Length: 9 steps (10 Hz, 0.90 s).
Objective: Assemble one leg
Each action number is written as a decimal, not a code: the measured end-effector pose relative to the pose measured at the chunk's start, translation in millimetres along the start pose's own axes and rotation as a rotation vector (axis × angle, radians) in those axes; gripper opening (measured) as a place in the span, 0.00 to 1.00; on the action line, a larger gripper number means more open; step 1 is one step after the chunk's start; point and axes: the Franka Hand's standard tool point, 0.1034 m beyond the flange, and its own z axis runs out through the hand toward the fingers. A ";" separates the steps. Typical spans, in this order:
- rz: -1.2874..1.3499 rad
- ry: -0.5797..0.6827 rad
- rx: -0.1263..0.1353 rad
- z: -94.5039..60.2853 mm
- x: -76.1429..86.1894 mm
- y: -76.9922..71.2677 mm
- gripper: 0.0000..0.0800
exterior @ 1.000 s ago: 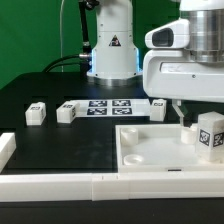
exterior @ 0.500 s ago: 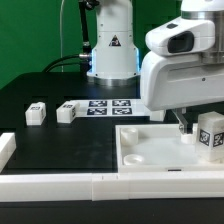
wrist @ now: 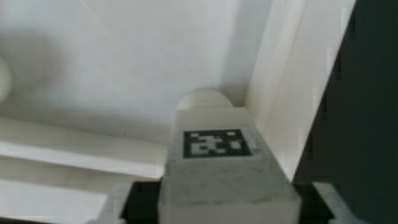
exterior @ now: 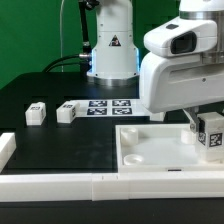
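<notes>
My gripper [exterior: 204,128] is shut on a leg [exterior: 212,137], a small white block with a black-and-white tag facing the camera. I hold it upright over the right part of the white square panel [exterior: 150,150], close to its right rim. In the wrist view the leg [wrist: 217,150] fills the lower middle, clamped between the dark fingers [wrist: 150,203], with the panel's floor [wrist: 107,70] and raised rim [wrist: 285,60] behind it. Whether the leg's base touches the panel is hidden.
Two more legs [exterior: 36,113] [exterior: 67,112] lie on the black table at the exterior view's left, beside the marker board [exterior: 108,106]. A long white rail [exterior: 60,186] runs along the front, with a white block [exterior: 6,148] at its left end.
The arm's body has turned in place, now covering the leg that lay right of the marker board. The held leg has barely shifted.
</notes>
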 end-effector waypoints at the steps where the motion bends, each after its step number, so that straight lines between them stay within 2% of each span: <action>1: -0.001 0.000 0.000 0.0 0.0 0.1 0.36; 4: 0.373 0.045 -0.005 0.6 -1.8 -1.6 0.36; 6: 0.652 0.043 0.014 1.2 -1.0 0.1 0.36; 9: 1.044 0.039 0.027 1.8 -0.5 -0.5 0.36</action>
